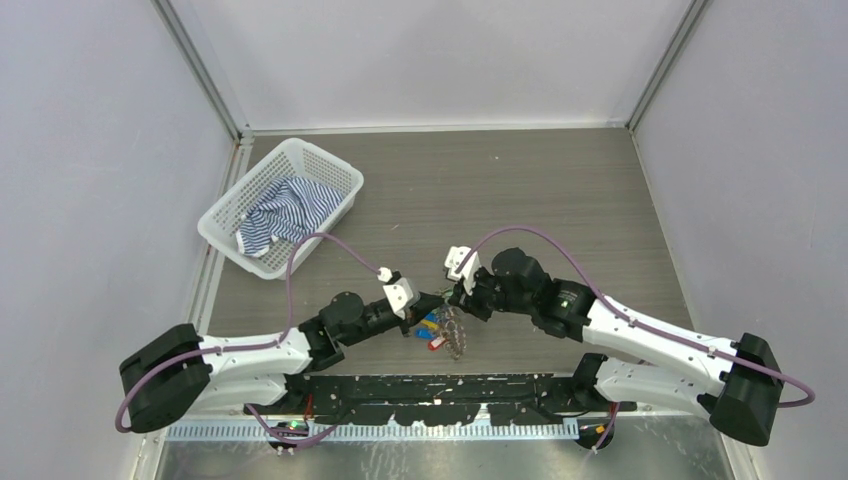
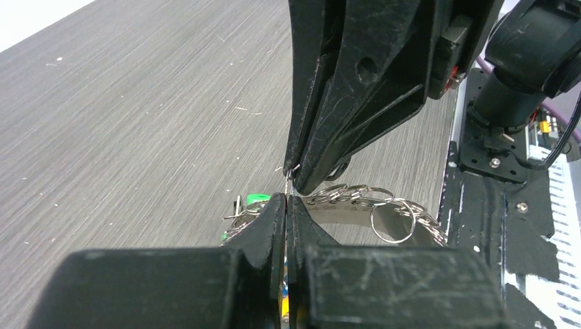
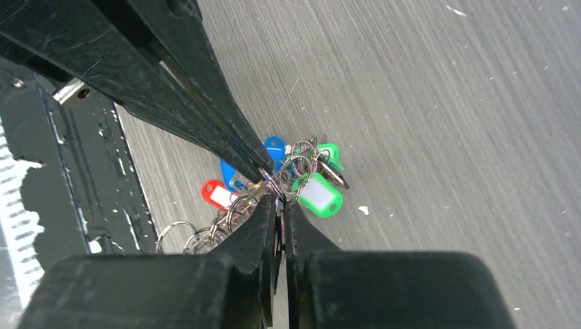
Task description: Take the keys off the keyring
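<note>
The keys [image 1: 430, 325] hang bunched in the air near the table's front edge, with blue [image 3: 274, 147], green [image 3: 318, 195] and red [image 3: 216, 194] tags. The keyring [image 1: 456, 333] hangs just to their right; its chain-like rim of small rings shows in the left wrist view [image 2: 384, 209]. My left gripper [image 1: 433, 301] and right gripper [image 1: 455, 296] meet tip to tip over the bunch. The left gripper [image 2: 288, 200] is shut on a thin wire loop of the key bunch. The right gripper [image 3: 279, 203] is slightly open at the same bunch of loops. What lies between the pads is mostly hidden.
A white mesh basket [image 1: 329, 166] holding a striped blue and white cloth [image 1: 285, 212] stands at the back left. The black mounting rail [image 1: 440, 390] with both arm bases runs along the front edge, close in front of the keyring.
</note>
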